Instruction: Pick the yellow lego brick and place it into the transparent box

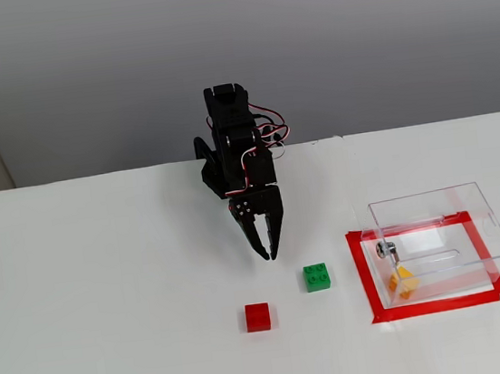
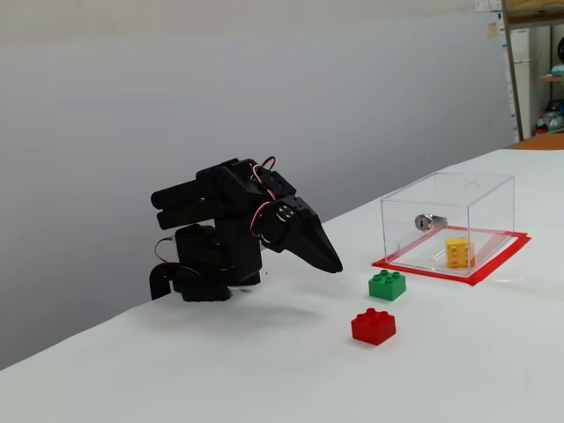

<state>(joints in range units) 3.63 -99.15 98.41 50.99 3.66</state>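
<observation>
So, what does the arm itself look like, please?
The arm is all black plastic, blocky, with thin red, white and black cables looping near the wrist. The gripper has two pointed, tapering black fingers. Small screws show at its base. No markings are readable.
</observation>
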